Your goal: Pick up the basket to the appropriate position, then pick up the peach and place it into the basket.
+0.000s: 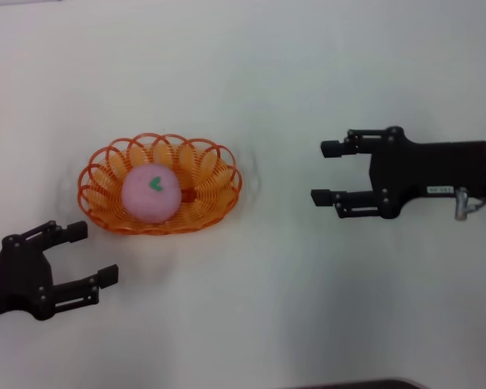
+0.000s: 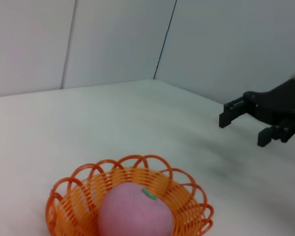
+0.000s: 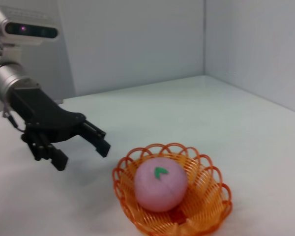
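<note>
Peach (image 1: pixel 151 193) sits in the middle of the basket (image 1: pixel 215 159), leaf mark up, basket flat on the table (image 1: pixel 308 324). Looks done. Left gripper (image 1: pixel 87 254) near the basket's front-left, fingers wide, empty. Right gripper (image 1: pixel 327 173) well apart on the right, fingers wide, empty. Both clear, so nothing nudges the basket.

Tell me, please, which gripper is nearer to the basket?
Left. The left gripper hangs open just below the basket's left end; the right gripper, also open, sits farther off to its right.
</note>
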Motion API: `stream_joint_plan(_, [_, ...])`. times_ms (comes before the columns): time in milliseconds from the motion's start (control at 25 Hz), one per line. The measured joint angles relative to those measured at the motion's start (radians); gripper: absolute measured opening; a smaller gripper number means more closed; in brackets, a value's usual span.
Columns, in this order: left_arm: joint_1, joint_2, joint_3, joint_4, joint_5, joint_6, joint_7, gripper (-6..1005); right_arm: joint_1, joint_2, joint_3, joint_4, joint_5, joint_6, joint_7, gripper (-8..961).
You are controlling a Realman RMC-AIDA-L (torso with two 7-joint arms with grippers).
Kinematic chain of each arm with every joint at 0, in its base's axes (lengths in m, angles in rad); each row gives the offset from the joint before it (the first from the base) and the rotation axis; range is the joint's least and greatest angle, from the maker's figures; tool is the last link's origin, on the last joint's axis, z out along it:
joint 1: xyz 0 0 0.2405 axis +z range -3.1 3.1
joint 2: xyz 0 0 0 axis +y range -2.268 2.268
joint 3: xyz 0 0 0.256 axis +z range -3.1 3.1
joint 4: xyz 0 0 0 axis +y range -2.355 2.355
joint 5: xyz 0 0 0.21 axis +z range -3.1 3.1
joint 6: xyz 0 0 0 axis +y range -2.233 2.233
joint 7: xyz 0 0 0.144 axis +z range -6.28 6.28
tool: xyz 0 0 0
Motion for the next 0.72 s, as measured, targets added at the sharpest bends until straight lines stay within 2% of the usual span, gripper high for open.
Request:
stream_joint_plan(320, [0.0, 0.0, 0.004, -0.025, 0.001, 0.017, 0.001, 872, -0.012, -0.003, 0.028, 0.089, -0.004, 0.02, -0.085, 760])
stream_joint_plan(720, [0.007, 0.0, 0.0, -0.053, 0.007, 0.008, 0.03, 872, -0.01, -0.003, 0.025, 0.118, -0.018, 0.076, -0.102, 760])
